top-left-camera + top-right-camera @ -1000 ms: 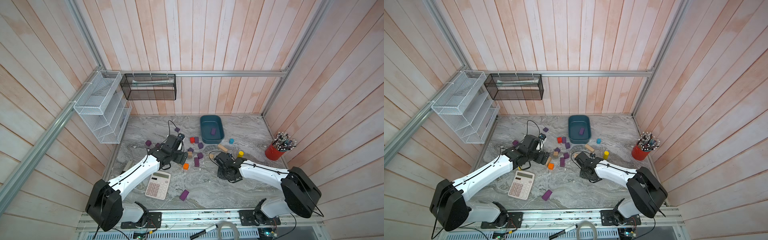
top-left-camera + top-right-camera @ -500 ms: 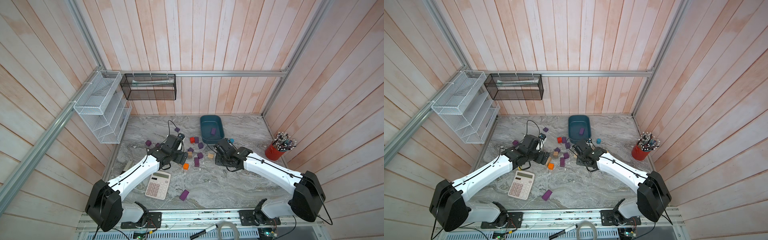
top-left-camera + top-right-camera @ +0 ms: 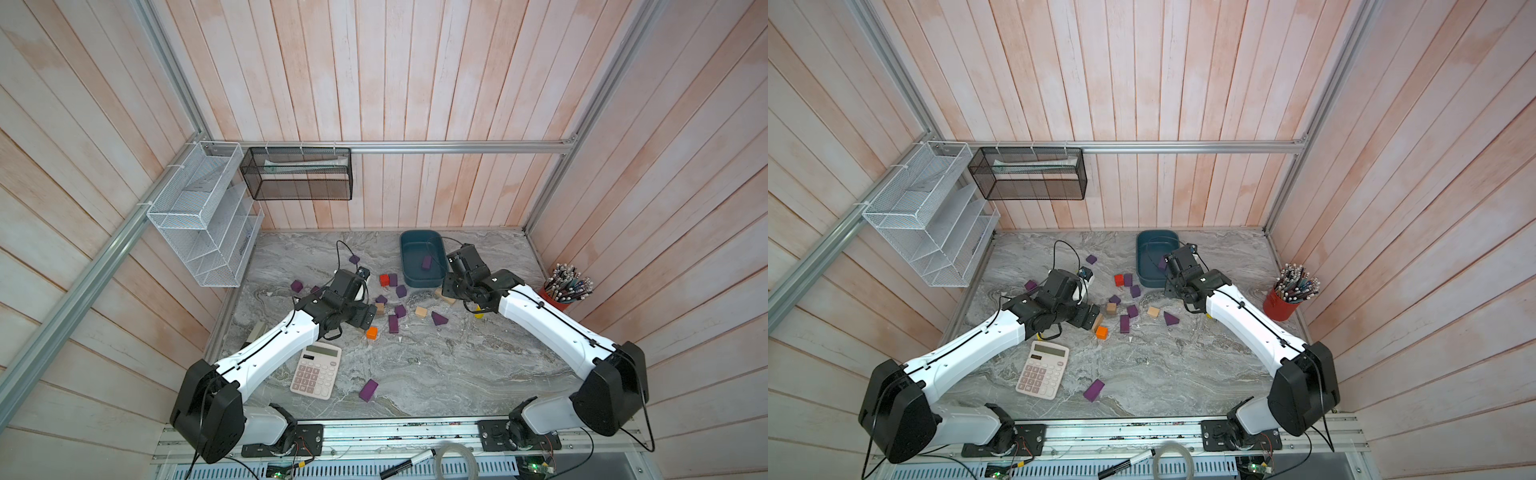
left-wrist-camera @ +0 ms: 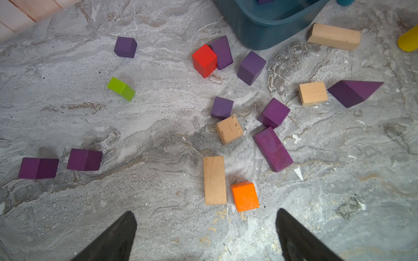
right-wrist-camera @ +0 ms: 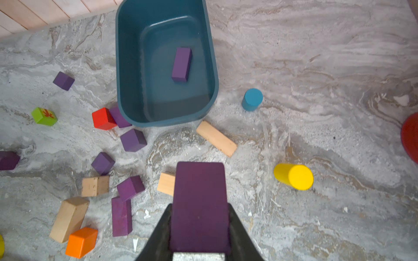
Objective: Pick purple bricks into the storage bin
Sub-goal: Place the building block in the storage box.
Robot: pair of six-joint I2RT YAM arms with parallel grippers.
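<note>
One purple brick (image 5: 181,64) lies flat in the bin (image 5: 166,27) at the upper middle of the right wrist view, and I have a second brick (image 5: 200,203) clamped between the right gripper (image 5: 200,228) jaws at the bottom of that frame, short of the bin's near wall. In both top views that gripper sits at the bin's right edge (image 3: 442,266). My left gripper (image 4: 205,235) hangs wide apart with nothing in it, low in its wrist view, above the scatter of loose purple bricks (image 4: 272,149) at center right. These look like light, rigid painted wood, so I judge them hard and a bit slick. I'd take the bars across their narrow width on flat parallel faces, and wedges (image 4: 352,92) by their flat sides.
</note>
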